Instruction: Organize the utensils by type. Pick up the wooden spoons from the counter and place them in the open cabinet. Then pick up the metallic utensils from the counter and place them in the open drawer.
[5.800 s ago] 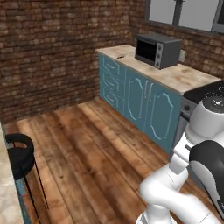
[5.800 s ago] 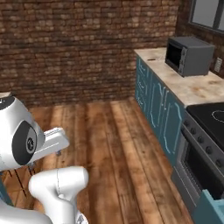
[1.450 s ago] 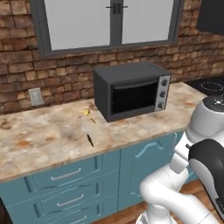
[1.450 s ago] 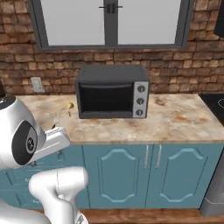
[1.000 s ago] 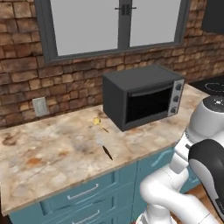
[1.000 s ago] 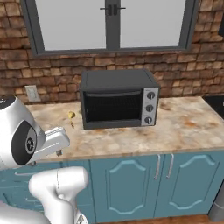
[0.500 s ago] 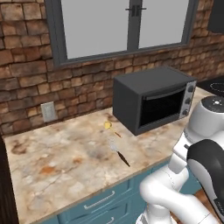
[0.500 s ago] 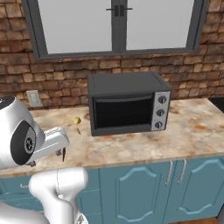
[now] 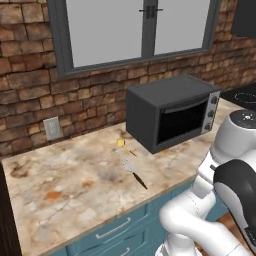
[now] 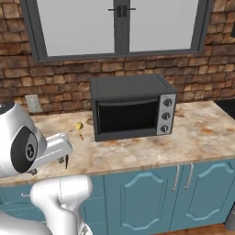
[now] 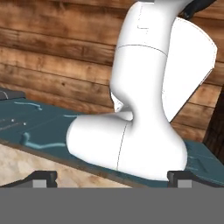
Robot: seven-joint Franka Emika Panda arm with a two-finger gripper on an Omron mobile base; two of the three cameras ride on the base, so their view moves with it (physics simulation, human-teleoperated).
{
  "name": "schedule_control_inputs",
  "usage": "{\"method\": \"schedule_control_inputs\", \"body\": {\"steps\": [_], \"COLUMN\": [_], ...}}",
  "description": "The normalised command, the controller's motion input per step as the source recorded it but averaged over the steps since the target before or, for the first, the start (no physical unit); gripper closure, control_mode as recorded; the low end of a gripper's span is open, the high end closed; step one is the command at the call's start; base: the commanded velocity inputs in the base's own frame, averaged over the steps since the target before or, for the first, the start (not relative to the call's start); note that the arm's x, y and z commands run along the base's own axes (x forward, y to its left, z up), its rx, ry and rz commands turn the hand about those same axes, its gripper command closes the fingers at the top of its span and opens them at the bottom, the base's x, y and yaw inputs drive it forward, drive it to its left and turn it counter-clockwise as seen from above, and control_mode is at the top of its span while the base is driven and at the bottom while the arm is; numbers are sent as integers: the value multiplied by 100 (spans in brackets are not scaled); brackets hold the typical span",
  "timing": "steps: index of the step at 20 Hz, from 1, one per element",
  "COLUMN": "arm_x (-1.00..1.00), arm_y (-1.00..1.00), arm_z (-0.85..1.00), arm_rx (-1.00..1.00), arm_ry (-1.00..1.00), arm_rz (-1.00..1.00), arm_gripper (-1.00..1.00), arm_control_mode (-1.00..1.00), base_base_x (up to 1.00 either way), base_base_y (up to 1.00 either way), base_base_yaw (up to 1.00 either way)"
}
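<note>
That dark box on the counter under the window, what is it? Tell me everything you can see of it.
It is a toaster oven, a dark grey, metal-looking box. Its front has a dark glass door, shut, with a handle bar along the top edge. Right of the door is a lighter grey panel with three round knobs stacked vertically. It stands upright on the marbled beige counter, its back near the brick wall. A small gold utensil lies on the counter to its left, not touching it.
</note>
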Motion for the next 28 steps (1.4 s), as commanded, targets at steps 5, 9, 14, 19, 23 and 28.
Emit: {"method": "schedule_control_inputs", "body": {"steps": [5,9,14,19,23,28], "arm_x": [11,29,50,48,50,69], "arm_y": [32,39,44,35,13,0], "arm_z": [0,0,-3,-20,-51,-58], "arm_rx": [0,0,0,0,1,6], "arm_ry": [4,17,17,1,0,0], "arm_rz": [-10,-5,-1,-7,-12,-3], "arm_gripper": [-100,-100,-100,-100,-100,-100], "arm_control_mode": [-100,-100,-100,-100,-100,-100], "base_base_x": [0,0,0,0,0,0], "base_base_y": [0,0,0,0,0,0], "base_base_yaw": [0,0,0,0,0,0]}}
